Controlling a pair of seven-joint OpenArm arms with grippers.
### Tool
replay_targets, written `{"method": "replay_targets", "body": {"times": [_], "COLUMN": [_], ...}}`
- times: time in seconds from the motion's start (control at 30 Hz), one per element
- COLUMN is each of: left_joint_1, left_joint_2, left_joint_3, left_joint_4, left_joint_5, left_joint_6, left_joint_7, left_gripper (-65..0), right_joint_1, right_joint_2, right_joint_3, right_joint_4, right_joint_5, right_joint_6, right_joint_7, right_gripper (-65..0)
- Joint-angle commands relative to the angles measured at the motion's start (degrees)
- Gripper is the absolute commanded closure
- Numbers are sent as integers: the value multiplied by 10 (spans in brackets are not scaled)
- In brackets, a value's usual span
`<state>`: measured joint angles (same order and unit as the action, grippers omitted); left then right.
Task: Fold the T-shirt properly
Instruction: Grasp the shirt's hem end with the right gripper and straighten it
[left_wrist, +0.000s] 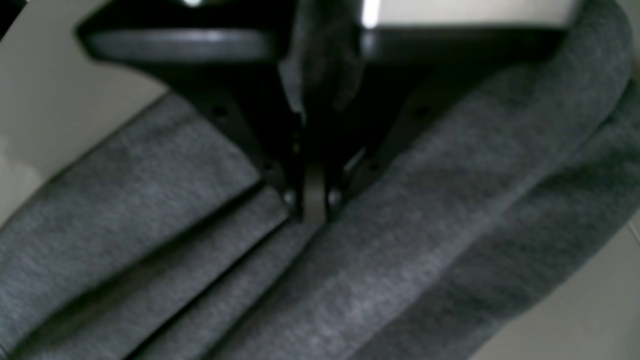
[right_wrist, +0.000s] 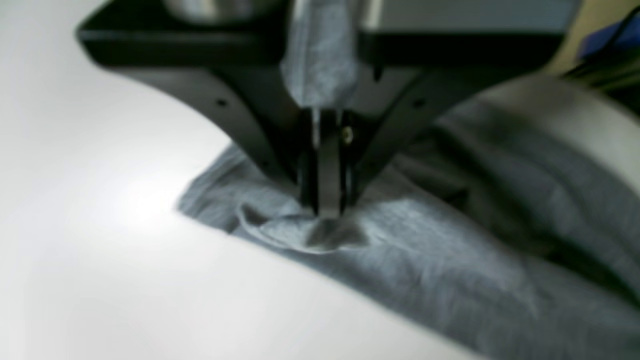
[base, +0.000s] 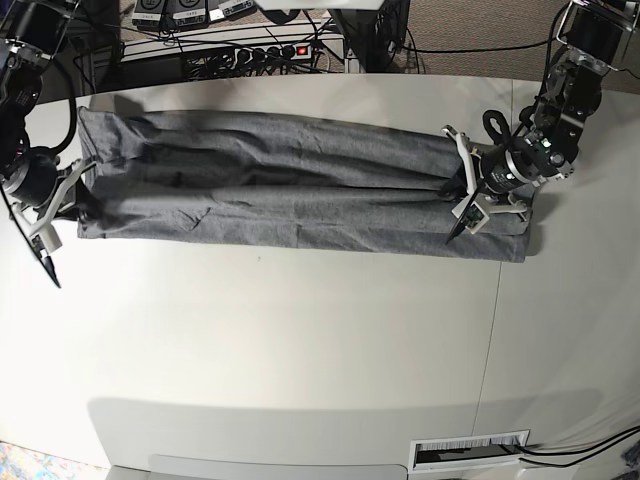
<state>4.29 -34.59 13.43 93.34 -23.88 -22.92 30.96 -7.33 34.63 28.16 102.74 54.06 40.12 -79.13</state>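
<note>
The heather-grey T-shirt (base: 280, 190) lies as a long horizontal band across the far half of the white table (base: 300, 350), with lengthwise folds. My left gripper (base: 453, 192) sits at the band's right end, shut on a pinch of the T-shirt. In the left wrist view its fingertips (left_wrist: 312, 207) press into the cloth (left_wrist: 425, 225), and fabric bunches up between the fingers. At the band's left end my right gripper (base: 78, 192) is also shut on the T-shirt. The right wrist view shows that gripper (right_wrist: 327, 210) pinching a small puckered fold at the shirt's (right_wrist: 450, 260) edge.
A power strip and cables (base: 270, 50) run behind the table's far edge. A seam (base: 495, 300) crosses the tabletop on the right. A labelled slot (base: 470, 452) sits at the near edge.
</note>
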Motion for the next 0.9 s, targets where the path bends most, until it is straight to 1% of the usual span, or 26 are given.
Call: {"method": "replay_targets", "body": {"times": [0.0, 0.07, 0.1, 0.23, 0.27, 0.33, 0.43, 0.53, 0.6, 0.73, 0.8, 0.87], "left_joint_1": [-3, -3, -3, -3, -3, -3, -3, -5, -6, -7, -7, -7], "left_joint_2": [-7, -7, -7, -7, -7, -7, -7, -7, -6, -7, -7, -7], "left_joint_3": [-2, -2, -2, -2, -2, -2, -2, -2, -2, -2, -2, -2], "left_joint_4": [4, 4, 4, 4, 4, 4, 4, 4, 4, 4, 4, 4], "left_joint_5": [3, 3, 3, 3, 3, 3, 3, 3, 3, 3, 3, 3], "left_joint_6": [0, 0, 0, 0, -1, 0, 0, -1, -1, -2, -2, -2], "left_joint_7": [7, 7, 7, 7, 7, 7, 7, 7, 7, 7, 7, 7], "left_gripper": [0, 0, 0, 0, 0, 0, 0, 0, 0, 0, 0, 0], "right_joint_1": [3, -8, -16, -40, -42, -42, -40, -20, -8, -1, -2, -3], "right_joint_2": [13, 13, 14, 16, 16, 16, 10, -21, -49, -101, -118, -127], "right_joint_3": [7, 7, 7, 7, 7, 7, 7, 7, 7, 7, 5, -6], "right_joint_4": [7, 7, 7, 7, 7, 7, 7, 7, 7, 7, 7, 7], "right_joint_5": [11, 12, 7, -8, -12, -5, 30, 52, 64, 57, 33, -4], "right_joint_6": [-1, -1, -1, -1, -1, -1, -1, -1, -1, -1, -1, -1], "right_joint_7": [-2, -9, -9, -9, -9, 9, 54, 64, 66, 67, 68, 76], "right_gripper": [-18, -25, -39, -189, -199, -199, -198, -197, -186, -48, 0, 0]}}
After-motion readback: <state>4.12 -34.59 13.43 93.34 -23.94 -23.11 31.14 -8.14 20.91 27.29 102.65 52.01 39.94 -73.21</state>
